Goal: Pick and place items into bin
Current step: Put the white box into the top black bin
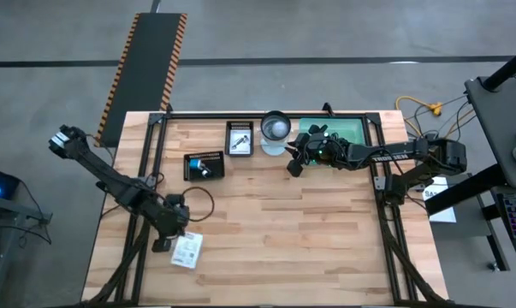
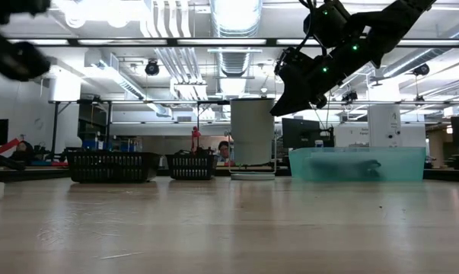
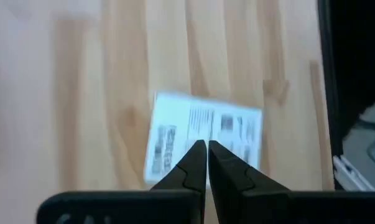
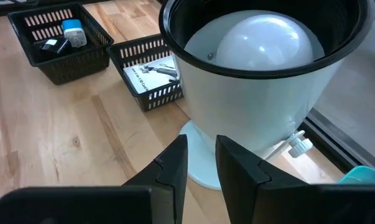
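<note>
A flat white printed packet (image 1: 187, 250) lies on the wooden table near its near-left corner. My left gripper (image 1: 166, 238) hangs just beside it; in the left wrist view its shut fingers (image 3: 207, 148) point at the packet (image 3: 175, 134). A thin black cable loop (image 1: 199, 201) lies farther in. My right gripper (image 1: 293, 164) is raised near the far edge, in front of a white cup-shaped vessel (image 4: 255, 93), with its fingers (image 4: 201, 149) a little apart and nothing between them. The teal bin (image 1: 347, 127) stands to the right of the vessel. My left gripper's shut fingertips (image 3: 198, 155) come at the white packet from above, over its printed face. Whether they touch it, I cannot tell.
Two black wire baskets (image 1: 204, 164) (image 1: 240, 139) holding small items stand left of the white vessel (image 1: 275, 130). In the low view the right gripper (image 2: 284, 99) hangs well above the table, with the bin (image 2: 358, 164) beyond it. Bare wood spans the middle and the near right.
</note>
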Controlling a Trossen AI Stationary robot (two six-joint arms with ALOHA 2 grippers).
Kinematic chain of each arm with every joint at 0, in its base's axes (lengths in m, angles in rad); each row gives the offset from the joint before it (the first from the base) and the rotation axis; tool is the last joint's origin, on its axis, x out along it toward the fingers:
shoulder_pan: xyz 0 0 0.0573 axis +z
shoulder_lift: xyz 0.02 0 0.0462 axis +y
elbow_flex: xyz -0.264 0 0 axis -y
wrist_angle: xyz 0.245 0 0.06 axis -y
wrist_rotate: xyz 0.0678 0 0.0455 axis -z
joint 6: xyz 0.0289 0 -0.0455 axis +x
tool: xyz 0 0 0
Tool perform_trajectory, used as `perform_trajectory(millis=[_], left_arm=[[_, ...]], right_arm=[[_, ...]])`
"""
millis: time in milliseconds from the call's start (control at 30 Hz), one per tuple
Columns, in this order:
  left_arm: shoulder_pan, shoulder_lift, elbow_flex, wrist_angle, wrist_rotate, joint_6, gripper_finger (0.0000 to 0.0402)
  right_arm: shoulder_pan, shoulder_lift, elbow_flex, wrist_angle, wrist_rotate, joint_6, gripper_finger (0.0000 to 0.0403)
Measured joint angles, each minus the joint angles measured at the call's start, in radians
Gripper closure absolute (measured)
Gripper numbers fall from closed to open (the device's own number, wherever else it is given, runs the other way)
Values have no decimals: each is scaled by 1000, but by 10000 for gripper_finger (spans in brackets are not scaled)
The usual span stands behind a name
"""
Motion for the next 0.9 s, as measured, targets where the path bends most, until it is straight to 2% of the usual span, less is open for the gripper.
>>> perform_trajectory(millis=[100,233,433,633,733,800,900], left_arm=[[0,-13,61,-12,-82,33,401],[0,-3,115,-13,-131,60,401],[-1,57,138,28,-120,1,401],[-6,155,139,91,-74,139,401],[-6,201,148,8,-51,27,401],[-9,225,148,-73,-2,-90,401],[-42,245,128,-114,48,-229,401]], right_arm=[[0,0,0,0,0,1,330],[0,0,0,0,0,2,324],[0,0,0,0,0,2,319],[0,0,0,0,-1,13,325],[0,0,0,0,-20,27,330],[1,0,0,5,-97,13,332],[37,1,-1,57,-215,-114,333]])
